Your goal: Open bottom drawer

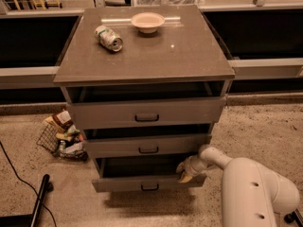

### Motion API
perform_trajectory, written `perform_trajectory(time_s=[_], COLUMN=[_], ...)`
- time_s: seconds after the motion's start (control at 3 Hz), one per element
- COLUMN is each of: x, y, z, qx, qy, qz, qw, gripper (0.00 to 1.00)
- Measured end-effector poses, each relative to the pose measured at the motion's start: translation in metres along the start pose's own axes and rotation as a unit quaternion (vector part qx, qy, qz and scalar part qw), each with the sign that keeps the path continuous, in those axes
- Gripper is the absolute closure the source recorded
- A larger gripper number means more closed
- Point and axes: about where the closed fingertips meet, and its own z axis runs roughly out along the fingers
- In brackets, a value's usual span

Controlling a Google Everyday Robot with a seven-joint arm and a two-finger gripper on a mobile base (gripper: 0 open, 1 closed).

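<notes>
Bottom drawer: lowest of three, below the table's front edge; pulled partly out, dark inside showing
Gripper: at the drawer front's upper right corner, touching it; partly open
Table: can towards back left corner; bowl by back edge

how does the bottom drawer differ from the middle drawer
The bottom drawer sticks out further than the middle drawer, showing a wider dark gap behind its front. The gripper is at the bottom drawer's right end; nothing touches the middle drawer. Both are grey-brown with small dark centre handles.
</notes>
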Motion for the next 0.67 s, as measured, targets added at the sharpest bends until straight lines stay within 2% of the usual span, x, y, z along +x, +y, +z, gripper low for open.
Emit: perform_trajectory(time_s=[0.33, 0.67], x=[0.0, 0.0], y=[0.0, 0.0], z=[0.0, 0.0001], qx=[0.0, 0.0], qy=[0.0, 0.0], qz=[0.0, 0.0], qw=[1.0, 1.0], gripper=[0.36, 0.05])
